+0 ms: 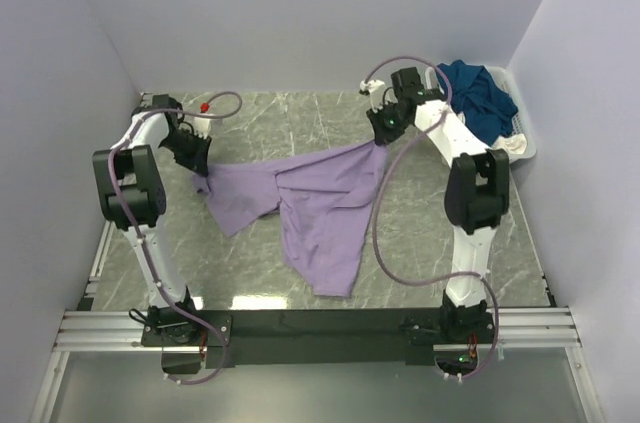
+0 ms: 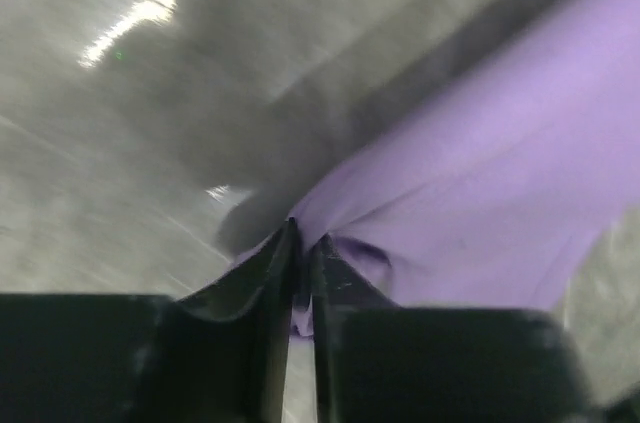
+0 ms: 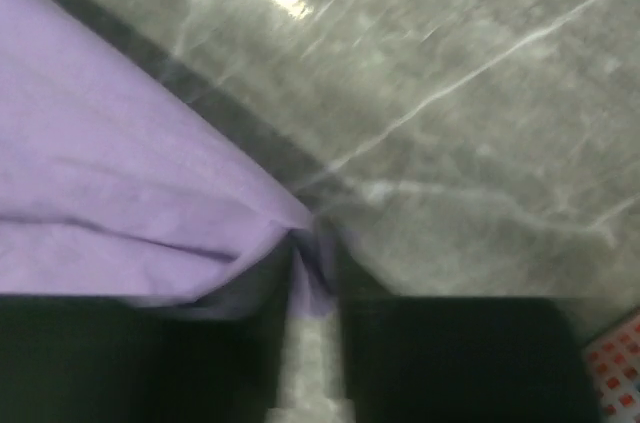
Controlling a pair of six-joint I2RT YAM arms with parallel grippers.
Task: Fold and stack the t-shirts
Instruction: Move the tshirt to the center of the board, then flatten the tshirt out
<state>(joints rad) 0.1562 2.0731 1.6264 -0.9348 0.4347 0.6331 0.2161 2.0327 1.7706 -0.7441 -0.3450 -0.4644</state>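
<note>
A pale lilac t-shirt (image 1: 320, 208) lies unfolded on the grey marble table (image 1: 300, 118), with its lower part trailing toward the near edge. My left gripper (image 1: 203, 171) is shut on its left corner. In the left wrist view the lilac cloth (image 2: 480, 173) bunches between my nearly closed jaws (image 2: 305, 240). My right gripper (image 1: 382, 140) pinches the shirt's far right corner. The right wrist view shows a fold of the shirt (image 3: 110, 193) caught between that gripper's (image 3: 315, 248) tips. The cloth is drawn out between the two grippers.
A white slatted basket (image 1: 521, 95) stands at the back right corner with a dark teal t-shirt (image 1: 478, 98) heaped in it and some white cloth (image 1: 512, 144) at its near side. Pale walls close in the table on the left, back and right.
</note>
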